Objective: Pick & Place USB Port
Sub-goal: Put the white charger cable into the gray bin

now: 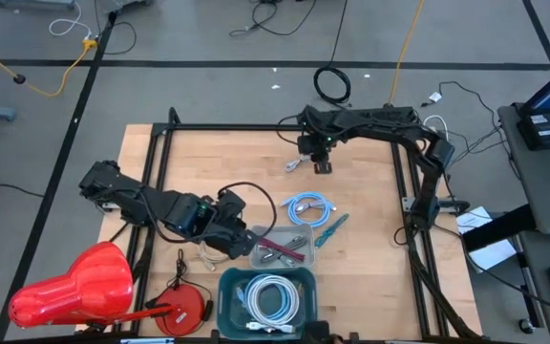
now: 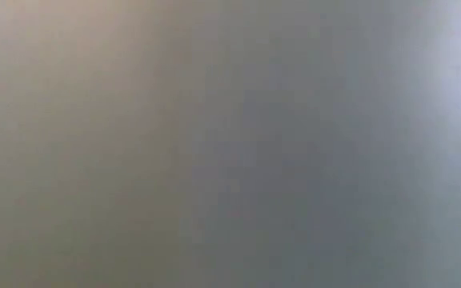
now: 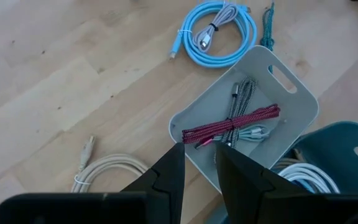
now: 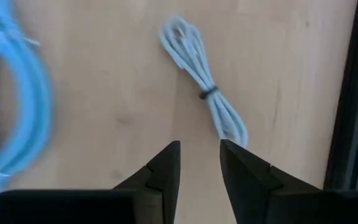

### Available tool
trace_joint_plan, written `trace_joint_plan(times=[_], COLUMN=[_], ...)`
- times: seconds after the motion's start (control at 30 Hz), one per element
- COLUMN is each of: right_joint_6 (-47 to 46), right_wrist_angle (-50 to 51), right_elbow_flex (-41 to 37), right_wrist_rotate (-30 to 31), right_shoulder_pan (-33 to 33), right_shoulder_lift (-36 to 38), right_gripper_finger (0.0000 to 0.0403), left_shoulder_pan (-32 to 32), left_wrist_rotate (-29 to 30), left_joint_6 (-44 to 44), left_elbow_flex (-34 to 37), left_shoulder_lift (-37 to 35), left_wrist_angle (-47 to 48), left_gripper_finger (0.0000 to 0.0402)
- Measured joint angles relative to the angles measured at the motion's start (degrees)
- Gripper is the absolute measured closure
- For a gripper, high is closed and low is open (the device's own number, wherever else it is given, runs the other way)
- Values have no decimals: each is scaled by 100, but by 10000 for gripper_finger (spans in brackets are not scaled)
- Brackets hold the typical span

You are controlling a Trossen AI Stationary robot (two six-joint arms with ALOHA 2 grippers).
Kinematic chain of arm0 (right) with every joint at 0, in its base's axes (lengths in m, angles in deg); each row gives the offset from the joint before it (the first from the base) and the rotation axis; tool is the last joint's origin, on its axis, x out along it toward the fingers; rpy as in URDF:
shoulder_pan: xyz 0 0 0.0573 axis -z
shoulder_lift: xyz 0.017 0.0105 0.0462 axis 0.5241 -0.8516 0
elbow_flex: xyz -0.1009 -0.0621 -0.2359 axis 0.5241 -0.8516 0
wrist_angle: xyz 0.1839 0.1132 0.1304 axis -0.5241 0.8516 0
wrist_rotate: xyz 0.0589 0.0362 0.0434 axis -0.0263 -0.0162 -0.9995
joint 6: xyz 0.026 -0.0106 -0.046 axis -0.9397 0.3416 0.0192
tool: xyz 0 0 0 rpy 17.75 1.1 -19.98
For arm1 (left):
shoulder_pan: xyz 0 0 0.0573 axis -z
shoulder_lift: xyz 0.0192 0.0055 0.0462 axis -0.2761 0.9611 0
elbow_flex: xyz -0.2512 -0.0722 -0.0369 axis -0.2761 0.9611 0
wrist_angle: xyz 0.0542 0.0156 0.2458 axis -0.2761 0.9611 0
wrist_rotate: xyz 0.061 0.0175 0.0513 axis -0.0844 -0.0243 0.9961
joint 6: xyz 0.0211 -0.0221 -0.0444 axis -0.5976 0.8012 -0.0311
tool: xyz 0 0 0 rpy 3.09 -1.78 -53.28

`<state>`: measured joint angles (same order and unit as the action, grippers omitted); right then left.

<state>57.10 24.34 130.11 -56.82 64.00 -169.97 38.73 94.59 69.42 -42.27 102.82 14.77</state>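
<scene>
right gripper (image 4: 200,163) narrow, empty, lined over bundled white cable (image 4: 201,81) for pickup; left gripper (image 3: 199,167) narrow, empty, near grey tray (image 3: 291,102).

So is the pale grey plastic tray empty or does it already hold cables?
Holding cables. The pale grey plastic tray contains a red braided cable bundle lying across a grey braided cable.

A red cone-shaped object (image 1: 70,287) and a round red lamp base sit at the wooden table's (image 1: 370,277) corner, well apart from the left gripper's (image 1: 242,229) fingers, while a black cable coil (image 1: 332,84) lies on the floor beyond the right gripper's (image 1: 321,164) fingers.
</scene>
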Motion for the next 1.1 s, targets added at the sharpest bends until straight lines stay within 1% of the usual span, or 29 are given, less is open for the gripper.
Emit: trace_joint_plan(times=[0.07, 0.17, 0.23, 0.3, 0.4, 0.47, 0.5, 0.57, 0.63, 0.7, 0.8, 0.87, 0.93, 1.0, 1.1], right_joint_6=[-114, -412, -941, -1700, -2545, -2736, -2749, -2864, -3214, -3588, -4178, -4501, -4616, -4712, -5217], right_wrist_angle=[51, 4, -60, 96, 406, 387, 298, -59, -260, -609, -884, -902, -838, -734, -1112], right_elbow_flex=[0, 0, 2, 0, -2, -24, -42, -45, -42, -44, -44, -41, -43, -59, -42], right_wrist_rotate=[-86, -10, 93, 78, 74, 179, 226, 224, 298, 406, 360, 371, 369, 328, -218], right_shoulder_pan=[-100, -202, -243, -250, -250, -232, -216, -191, -147, -98, 64, 169, 299, 466, 885], right_shoulder_lift=[97, 195, 247, 311, 468, 610, 670, 769, 860, 877, 861, 790, 720, 714, 738], right_gripper_finger=[298, 298, 298, 298, 298, 298, 298, 298, 298, 300, 319, 352, 388, 396, 402], left_shoulder_pan=[12, 31, -7, -206, -776, -1146, -1304, -1642, -2063, -2472, -2941, -3144, -3256, -3290, -3196], left_wrist_rotate=[39, 154, 167, 112, -130, -450, -547, -525, -542, -697, -1166, -1545, -1741, -1782, -1799], left_joint_6=[-4, -21, -16, 3, -466, -884, -1072, -1422, -1758, -2009, -2234, -2336, -2367, -2348, -2341], left_elbow_flex=[0, 0, 0, 0, 107, 280, 372, 548, 668, 838, 1107, 1181, 1253, 1300, 1303], left_shoulder_lift=[0, 1, 0, 2, 0, 3, 4, 4, 4, 3, 7, 9, 2, 2, 3], left_wrist_angle=[-1, 0, 20, 108, 40, -124, -224, -442, -528, -869, -1544, -1800, -2046, -2043, -2038], left_gripper_finger=[309, 309, 309, 309, 309, 309, 309, 309, 309, 309, 309, 309, 309, 309, 309])
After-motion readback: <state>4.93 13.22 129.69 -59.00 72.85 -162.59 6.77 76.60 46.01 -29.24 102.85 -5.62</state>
